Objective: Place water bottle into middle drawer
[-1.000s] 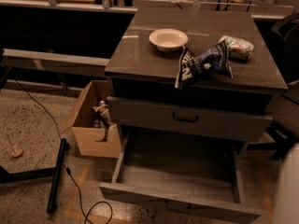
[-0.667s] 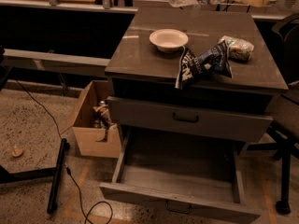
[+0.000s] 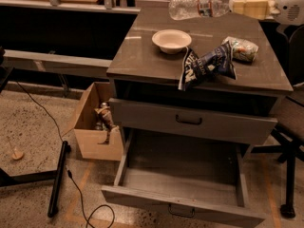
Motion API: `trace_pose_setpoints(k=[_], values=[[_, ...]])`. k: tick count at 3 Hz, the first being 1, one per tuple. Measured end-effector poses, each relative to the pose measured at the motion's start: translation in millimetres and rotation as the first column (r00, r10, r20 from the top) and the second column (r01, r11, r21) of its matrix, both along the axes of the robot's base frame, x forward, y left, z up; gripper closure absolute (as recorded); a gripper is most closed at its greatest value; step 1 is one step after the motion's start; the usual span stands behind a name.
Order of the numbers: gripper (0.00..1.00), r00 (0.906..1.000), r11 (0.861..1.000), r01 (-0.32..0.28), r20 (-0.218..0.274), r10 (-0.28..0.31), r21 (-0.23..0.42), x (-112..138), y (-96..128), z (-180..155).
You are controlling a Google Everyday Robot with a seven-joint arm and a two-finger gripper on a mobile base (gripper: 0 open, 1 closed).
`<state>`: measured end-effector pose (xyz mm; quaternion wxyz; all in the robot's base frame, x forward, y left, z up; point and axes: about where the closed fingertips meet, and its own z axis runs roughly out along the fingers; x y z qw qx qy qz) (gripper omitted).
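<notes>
The water bottle (image 3: 198,4) is clear and ribbed with a thin label band. It hangs on its side in the air above the back of the cabinet top (image 3: 142,56). My gripper (image 3: 239,4) reaches in from the top right with pale fingers (image 3: 254,7) shut on the bottle's cap end. The middle drawer (image 3: 183,196) is pulled far out at the bottom front of the cabinet. Its long flat tray is bare and a small dark handle (image 3: 181,212) sits on its shallow front. The bottle is well above and behind it.
A white bowl (image 3: 172,40), a dark blue snack bag (image 3: 205,65) and a greenish-white foil packet (image 3: 242,49) lie on the cabinet top. A grey drawer with a black handle (image 3: 188,120) stands slightly out above the open one. A cardboard box (image 3: 95,127) stands at the left, cables (image 3: 78,194) run across the floor, and a chair base (image 3: 287,175) stands at the right.
My gripper and the bottle have moved across at about the same height, and the bottle now shows in full above the cabinet. Nothing on the cabinet has moved.
</notes>
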<state>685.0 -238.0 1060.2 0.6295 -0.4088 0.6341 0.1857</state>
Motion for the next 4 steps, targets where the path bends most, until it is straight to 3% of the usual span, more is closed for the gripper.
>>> trace_pose_setpoints(k=[1,3,4], values=[[1.00,0.9990,1.000,-0.014,-0.042,0.014,-0.002,-19,7,-6],[1.00,0.9950,0.994,0.011,-0.100,0.000,0.109,-133,28,14],[1.00,0.9812,0.993,0.069,-0.186,-0.050,0.097,-180,19,-31]])
